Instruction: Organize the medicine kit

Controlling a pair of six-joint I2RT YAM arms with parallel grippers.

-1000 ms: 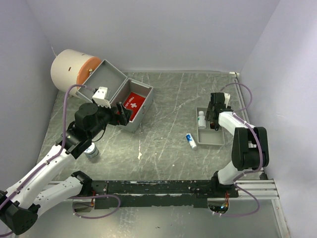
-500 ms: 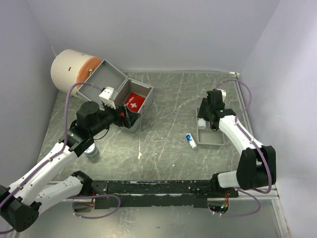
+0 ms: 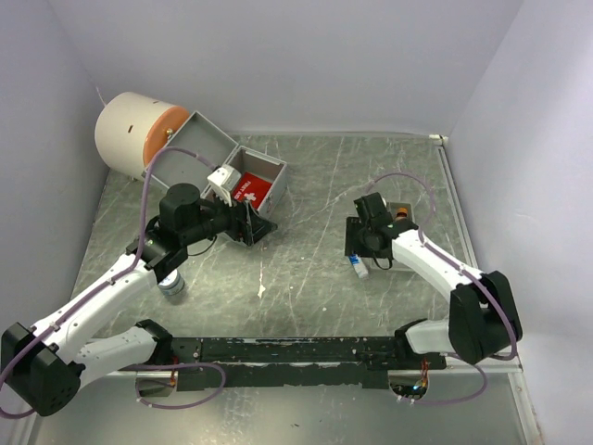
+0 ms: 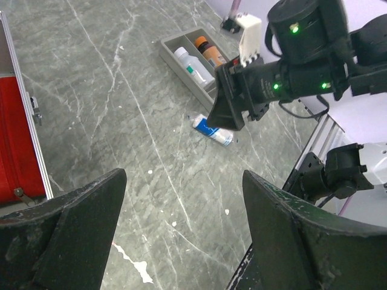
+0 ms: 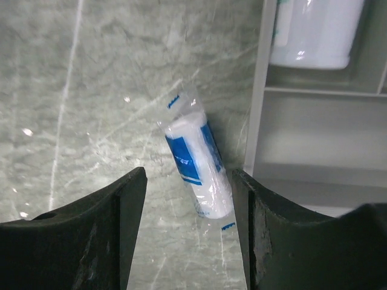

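The medicine kit's grey case [image 3: 269, 199] stands open at the back left, its lid [image 3: 199, 144] raised. A red white-cross pouch [image 3: 252, 190] lies inside, seen also in the left wrist view as the pouch [image 4: 15, 145]. My left gripper [image 3: 259, 230] hangs open just in front of the case, nothing between its fingers [image 4: 78, 223]. A blue-and-white wrapped roll [image 5: 196, 160] lies on the table beside the tray. My right gripper [image 5: 187, 235] is open directly above the roll, a finger on each side of its near end.
A shallow grey divided tray [image 5: 314, 133] right of the roll holds a white bottle [image 4: 192, 65] and an orange-capped bottle [image 4: 210, 51]. A small bottle [image 3: 171, 286] stands by the left arm. A white drum [image 3: 130, 130] sits at the back left corner.
The left gripper swung away from the case's inside toward the table's middle. The right gripper moved left from over the tray to above the roll.
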